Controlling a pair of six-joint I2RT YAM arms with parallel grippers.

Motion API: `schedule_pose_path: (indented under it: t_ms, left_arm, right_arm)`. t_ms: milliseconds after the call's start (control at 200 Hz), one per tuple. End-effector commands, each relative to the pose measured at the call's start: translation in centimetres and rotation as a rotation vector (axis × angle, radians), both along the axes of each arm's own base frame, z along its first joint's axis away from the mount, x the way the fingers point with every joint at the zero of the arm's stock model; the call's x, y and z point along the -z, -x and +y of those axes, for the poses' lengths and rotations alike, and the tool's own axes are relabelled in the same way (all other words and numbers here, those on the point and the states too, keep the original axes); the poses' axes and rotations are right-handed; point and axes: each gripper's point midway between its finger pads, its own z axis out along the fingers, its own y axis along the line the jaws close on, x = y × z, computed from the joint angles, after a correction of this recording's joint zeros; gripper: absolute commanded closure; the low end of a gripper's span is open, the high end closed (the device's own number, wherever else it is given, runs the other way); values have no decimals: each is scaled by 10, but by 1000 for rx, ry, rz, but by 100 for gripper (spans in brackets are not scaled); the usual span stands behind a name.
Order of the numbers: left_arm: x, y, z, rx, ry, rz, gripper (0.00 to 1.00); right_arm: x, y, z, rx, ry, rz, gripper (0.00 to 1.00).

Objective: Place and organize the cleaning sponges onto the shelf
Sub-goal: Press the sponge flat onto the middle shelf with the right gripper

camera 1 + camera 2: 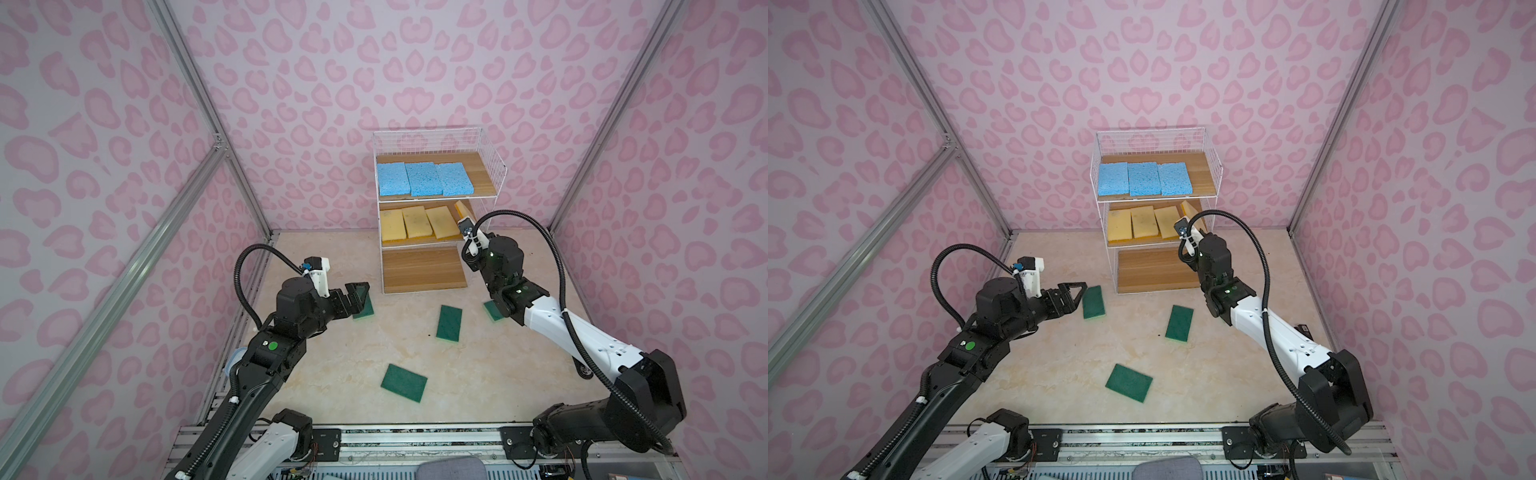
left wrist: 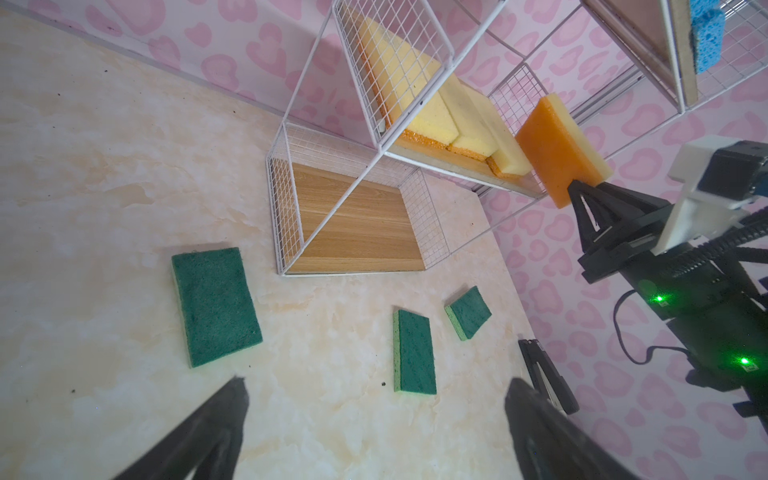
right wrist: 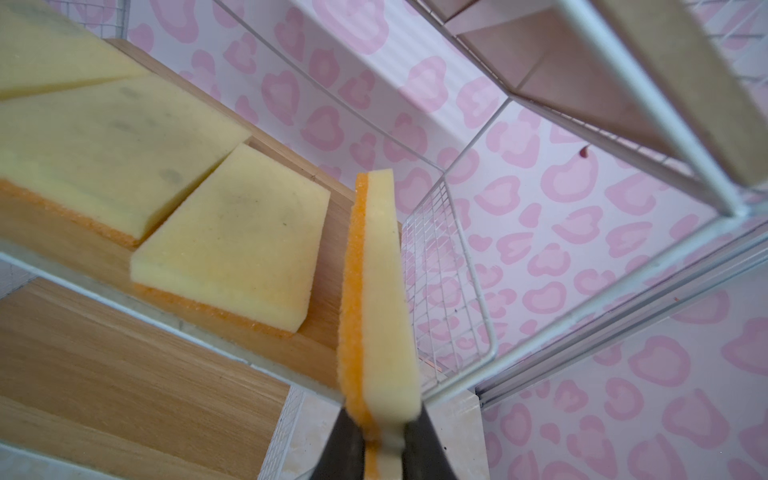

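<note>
Top view: shelf; blue sponges on top board, yellow sponges on middle board, green sponges loose in front
Left wrist: left gripper spread wide, empty, facing shelf front
Right wrist: right gripper pinching fourth yellow sponge edge-up at middle board's end, likely to fit the gap

The walls are pale pink with darker pink leopard-like blotches; the tabletop is cream with marble veining. The shelf is white wire with light brown wood-grain boards. The blue sponges are dark-speckled, the rightmost yellow sponge is orange-backed, and the green sponges are dark over lighter green.
</note>
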Motion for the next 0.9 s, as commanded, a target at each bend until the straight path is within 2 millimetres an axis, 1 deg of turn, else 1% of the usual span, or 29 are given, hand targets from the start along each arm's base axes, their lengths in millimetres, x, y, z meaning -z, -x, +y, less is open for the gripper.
schedule_pose_path:
  t_ms: [0,245,325,380,490,550,685,895]
  left_arm:
    - [-6,-2,0,-3,1,-20,2]
    - [-3,-2,2,-10,-2,-15,2]
    - [-1,-2,2,-11,-2,-11,2]
    - [-1,-2,2,-10,-2,-11,2]
    - [-2,-1,2,-8,-1,-14,2]
    - [-3,-1,2,-8,0,-12,2]
    - [-4,-1,1,-2,3,-13,2]
    - [-6,0,0,0,11,-14,2]
  right_arm:
    - [-12,-9,-4,52,-28,-49,84]
    - [-11,-28,-2,93,30,-69,84]
    - [-7,-32,2,89,47,-56,80]
    - [-5,-33,3,85,47,-50,70]
    - [1,-30,6,63,29,-37,47]
    - [1,-26,8,48,11,-39,38]
    - [-1,-15,11,-1,-26,-27,26]
    - [-2,2,15,-65,-87,3,14]
